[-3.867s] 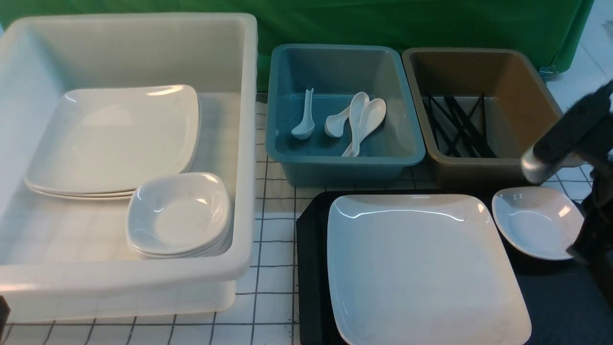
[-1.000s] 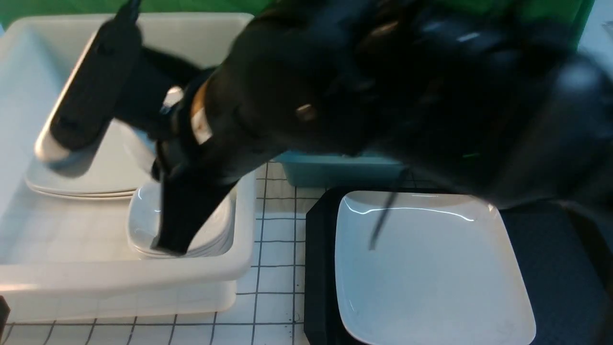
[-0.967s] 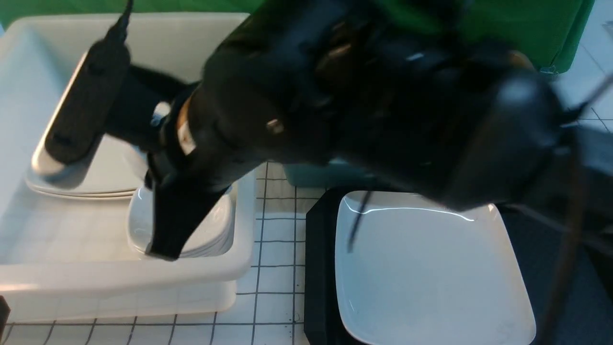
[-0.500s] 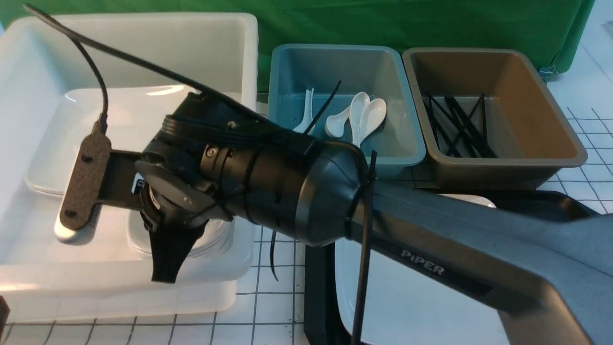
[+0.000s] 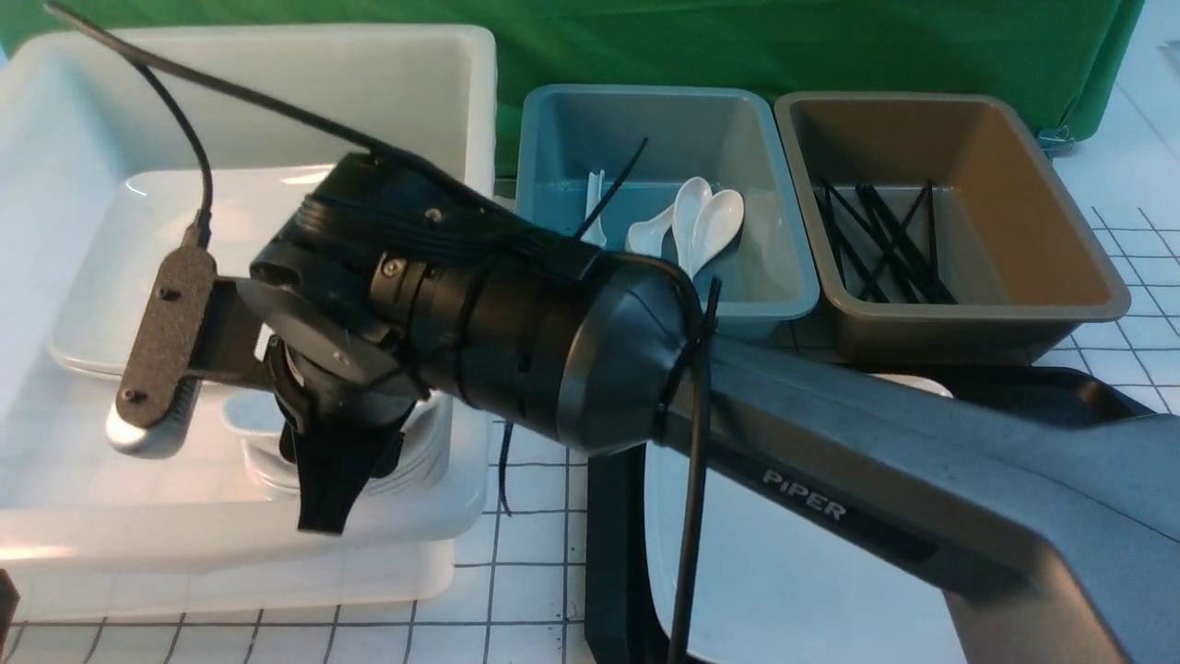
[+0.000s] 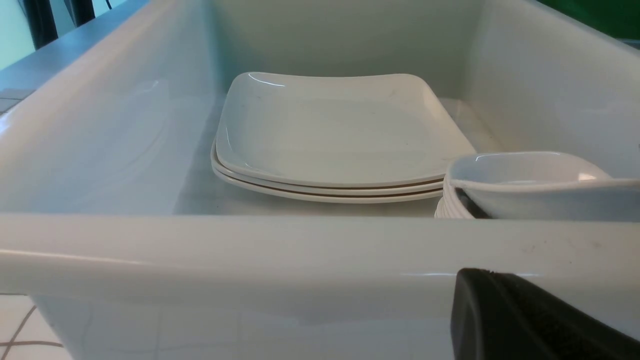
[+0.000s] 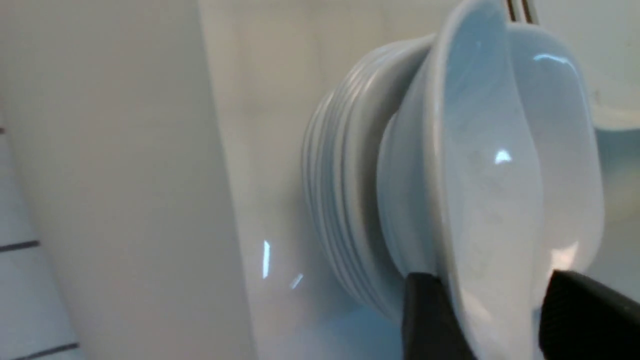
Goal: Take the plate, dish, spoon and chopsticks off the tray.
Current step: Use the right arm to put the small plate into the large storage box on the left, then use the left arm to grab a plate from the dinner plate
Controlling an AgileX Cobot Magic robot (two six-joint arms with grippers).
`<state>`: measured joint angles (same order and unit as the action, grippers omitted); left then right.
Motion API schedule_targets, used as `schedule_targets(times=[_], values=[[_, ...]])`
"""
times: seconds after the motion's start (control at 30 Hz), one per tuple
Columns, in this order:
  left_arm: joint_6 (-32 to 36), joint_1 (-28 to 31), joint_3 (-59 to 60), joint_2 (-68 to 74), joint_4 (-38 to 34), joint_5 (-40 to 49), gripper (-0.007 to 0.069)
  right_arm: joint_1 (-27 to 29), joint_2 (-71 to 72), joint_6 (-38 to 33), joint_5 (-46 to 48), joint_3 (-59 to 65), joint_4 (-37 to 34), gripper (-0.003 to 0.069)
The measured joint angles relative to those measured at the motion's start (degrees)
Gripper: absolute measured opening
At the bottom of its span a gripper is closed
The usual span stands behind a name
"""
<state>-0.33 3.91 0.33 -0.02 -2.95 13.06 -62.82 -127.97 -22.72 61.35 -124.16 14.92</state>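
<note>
White bin point(image 5: 230, 530) on the left of the worktop point(image 5: 535, 553) now has the right arm reaching in. The black tray point(image 5: 608, 553) has lost the small dish that sat at its far right corner seconds ago and carries only the plate point(image 5: 793, 609). That dish point(image 7: 480, 190) now rests tilted on the stack of dishes point(image 7: 340, 200), rim loose between the right pincer's open fingers. The left pincer point(image 6: 520, 315) is shut on nothing. Spoons point(image 5: 691, 221) and chopsticks point(image 5: 876, 240) lie in the far bins, so likely only the plate remains.
</note>
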Motion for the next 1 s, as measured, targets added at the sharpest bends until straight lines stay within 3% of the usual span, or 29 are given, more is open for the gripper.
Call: schedule_targets(times=[0.3,0.47,0.53,0.7,0.77,1.0], values=[[0.0,0.0,0.0,0.0,0.0,0.0,0.0005,0.0,4.0,0.6,7.3,-10.6,-0.1,0.0332],[-0.1,0.0,0.0,0.0,0.0,0.0,0.0005,0.0,9.4,5.3,8.0,-11.2,-0.2,0.0325],[-0.1,0.0,0.0,0.0,0.0,0.0,0.0005,0.0,13.3,8.0,8.2,-11.2,-0.2,0.0269],[-0.1,0.0,0.0,0.0,0.0,0.0,0.0005,0.0,25.9,11.3,8.2,-7.1,-0.2,0.0054],[-0.1,0.0,0.0,0.0,0.0,0.0,0.0005,0.0,32.5,12.6,8.2,-3.0,-0.2,0.0019],[-0.1,0.0,0.0,0.0,0.0,0.0,0.0005,0.0,56.0,18.4,8.3,18.4,-0.1,0.0008]])
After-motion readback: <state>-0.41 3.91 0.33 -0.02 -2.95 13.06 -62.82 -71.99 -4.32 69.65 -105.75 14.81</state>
